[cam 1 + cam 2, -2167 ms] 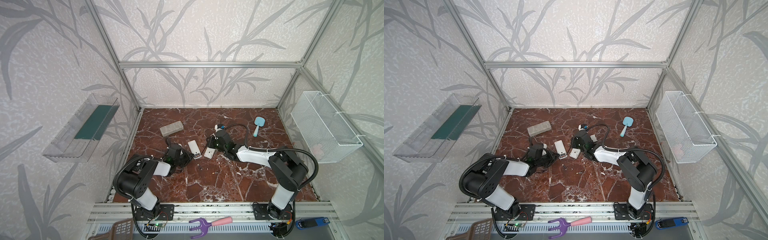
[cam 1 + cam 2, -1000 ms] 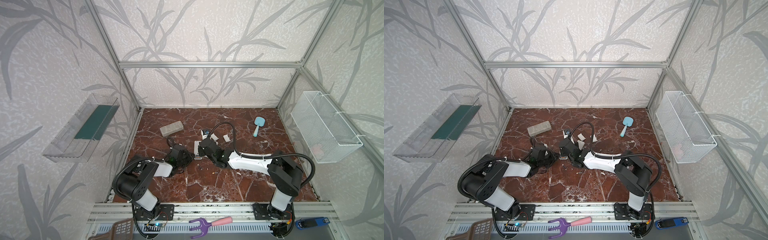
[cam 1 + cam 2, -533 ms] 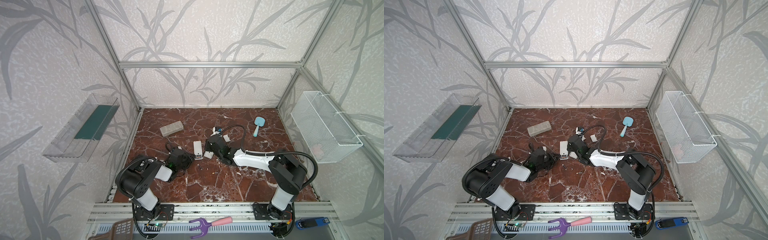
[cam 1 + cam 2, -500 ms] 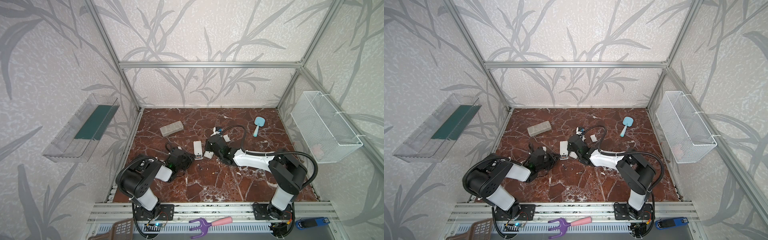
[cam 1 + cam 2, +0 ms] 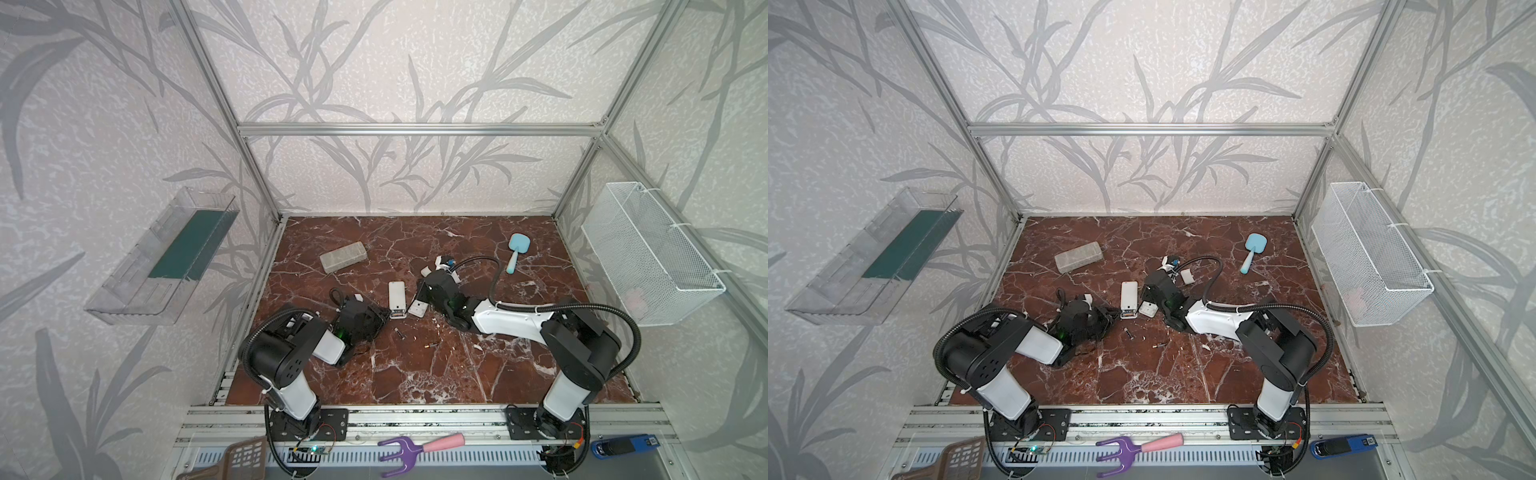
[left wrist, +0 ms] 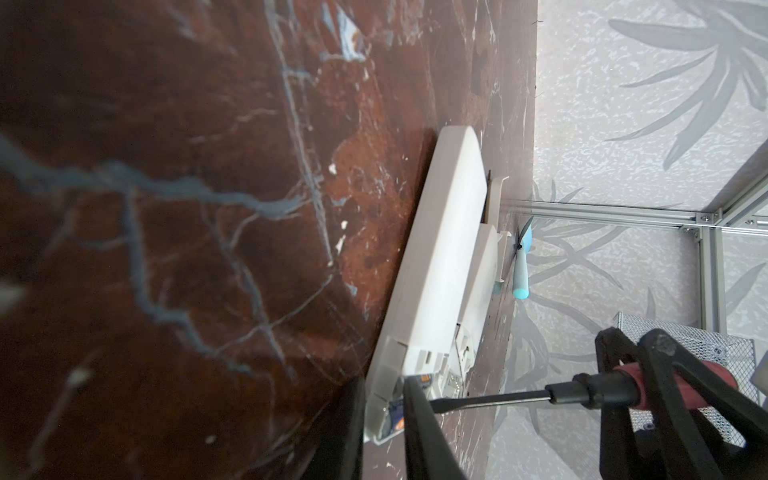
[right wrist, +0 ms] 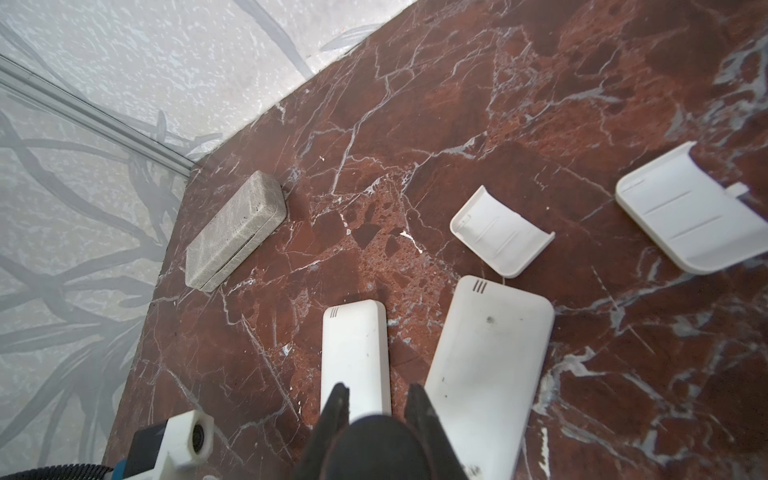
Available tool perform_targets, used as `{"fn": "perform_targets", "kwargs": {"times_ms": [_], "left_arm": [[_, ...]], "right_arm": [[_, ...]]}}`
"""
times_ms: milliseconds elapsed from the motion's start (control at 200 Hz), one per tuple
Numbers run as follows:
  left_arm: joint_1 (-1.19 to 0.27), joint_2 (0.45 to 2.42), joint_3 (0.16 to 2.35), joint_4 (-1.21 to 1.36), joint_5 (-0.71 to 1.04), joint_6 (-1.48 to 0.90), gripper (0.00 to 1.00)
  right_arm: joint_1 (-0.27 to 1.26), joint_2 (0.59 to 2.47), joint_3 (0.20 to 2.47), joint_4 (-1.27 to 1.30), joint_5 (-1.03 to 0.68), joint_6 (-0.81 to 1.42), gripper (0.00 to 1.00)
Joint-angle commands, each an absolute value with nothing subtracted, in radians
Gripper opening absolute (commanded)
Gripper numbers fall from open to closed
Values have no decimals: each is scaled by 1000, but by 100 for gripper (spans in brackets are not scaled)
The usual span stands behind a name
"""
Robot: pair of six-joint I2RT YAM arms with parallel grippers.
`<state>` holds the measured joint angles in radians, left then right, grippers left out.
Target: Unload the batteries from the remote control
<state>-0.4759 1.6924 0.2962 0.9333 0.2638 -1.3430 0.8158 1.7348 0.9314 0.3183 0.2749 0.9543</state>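
Two loose batteries point(image 5: 400, 333) lay near left gripper point(image 6: 380, 395) fingertips, top views only: one slanted fore-aft, one crosswise. Left wrist alone showed those fingers pinching remote point(image 6: 436, 257), right gripper point(image 6: 629, 365) clamped on screwdriver point(image 6: 490, 400).

Right end effector point(image 5: 420, 296) back right of narrow remote control point(image 5: 397, 292).
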Motion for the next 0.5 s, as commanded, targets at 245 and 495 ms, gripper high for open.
{"fn": "perform_targets", "kwargs": {"times_ms": [245,495], "left_arm": [[-526,1747,281,801,356,-1358,21],[-529,1742,279,801,353,-1358,21]], "right_arm": [[825,1712,910,503,94,1106,0],[823,1713,908,513,80,1108,0]]}}
